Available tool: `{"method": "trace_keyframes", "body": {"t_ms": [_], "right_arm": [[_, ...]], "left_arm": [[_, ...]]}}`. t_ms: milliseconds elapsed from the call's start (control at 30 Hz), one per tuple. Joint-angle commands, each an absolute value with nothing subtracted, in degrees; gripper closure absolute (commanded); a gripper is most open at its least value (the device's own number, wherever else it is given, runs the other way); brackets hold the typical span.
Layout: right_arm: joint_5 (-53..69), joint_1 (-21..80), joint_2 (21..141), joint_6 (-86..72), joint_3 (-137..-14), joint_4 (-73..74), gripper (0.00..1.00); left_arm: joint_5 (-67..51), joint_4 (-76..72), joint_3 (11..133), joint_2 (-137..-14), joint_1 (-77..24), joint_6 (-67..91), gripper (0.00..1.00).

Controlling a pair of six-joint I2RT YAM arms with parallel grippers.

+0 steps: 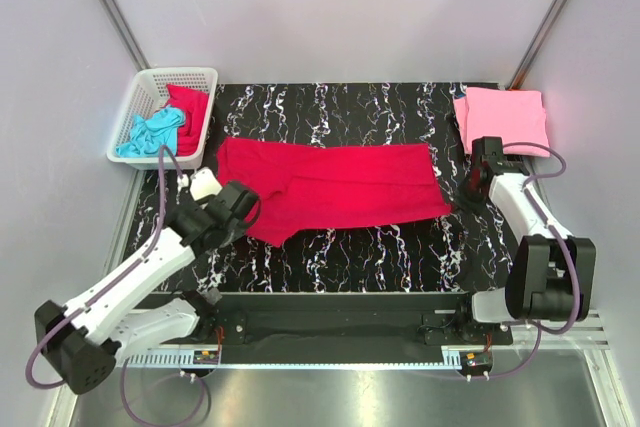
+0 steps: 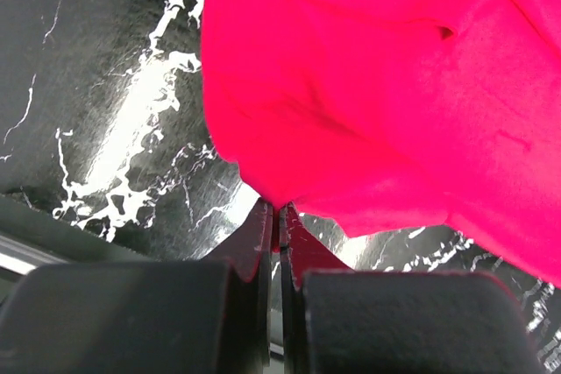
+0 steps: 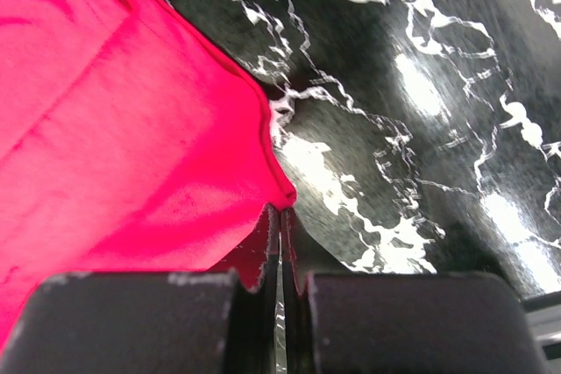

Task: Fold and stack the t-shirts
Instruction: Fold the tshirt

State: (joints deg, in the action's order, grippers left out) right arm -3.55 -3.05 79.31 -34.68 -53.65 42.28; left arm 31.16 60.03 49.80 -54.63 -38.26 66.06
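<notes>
Top view, crimson t-shirt (image 1: 335,187): it lies as a long band across the middle of the table (image 1: 380,247), from near the left edge almost to the right edge. I judge it is stretched so that the next fold goes straight.
Top view, arms: the left gripper (image 1: 245,209) is at the shirt's near-left corner and the right gripper (image 1: 470,192) at its near-right corner, well apart.
Top view, other shirts: the pink t-shirt (image 1: 503,117) lies folded at the far right corner, probably the start of the stack. The turquoise t-shirt (image 1: 150,132) and a red t-shirt (image 1: 190,107) wait in the basket (image 1: 180,71) at the far left corner.
Left wrist view: it shows what the top view hides, the jaws pressed together on a tip of crimson cloth. The cloth is creased here.
Right wrist view: the jaws pinch the hemmed corner, and the cloth looks smooth.
Missing in wrist views: the pink t-shirt and the basket.
</notes>
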Motion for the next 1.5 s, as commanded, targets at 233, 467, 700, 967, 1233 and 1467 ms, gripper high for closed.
{"method": "trace_keyframes", "body": {"t_ms": [233,467,700,967,1233,1467], "right_arm": [[-0.88,-3.16,86.03,-33.22,-62.05,39.82,1.00],[-0.18,-3.16,91.05,-32.35,-65.82,37.27,1.00],[3.16,-3.16,97.99,-30.77,-71.97,33.66,1.00],[4.21,-3.16,106.69,-29.27,-80.50,33.22,1.00],[6.41,-3.16,113.20,-28.74,-86.13,33.13,1.00],[8.54,-3.16,117.69,-26.81,-90.17,32.96,0.35]], "left_arm": [[30.68,51.07,54.84,-63.62,-27.78,58.45,1.00],[28.92,46.76,59.50,-71.17,-21.98,53.79,1.00],[27.69,43.95,64.41,-79.17,-17.85,51.59,1.00],[26.02,41.84,69.78,-86.91,-16.08,51.59,1.00],[25.66,42.01,75.67,-94.48,-15.47,51.59,1.00],[26.72,41.75,75.59,-96.77,-15.21,52.21,1.00]]}}
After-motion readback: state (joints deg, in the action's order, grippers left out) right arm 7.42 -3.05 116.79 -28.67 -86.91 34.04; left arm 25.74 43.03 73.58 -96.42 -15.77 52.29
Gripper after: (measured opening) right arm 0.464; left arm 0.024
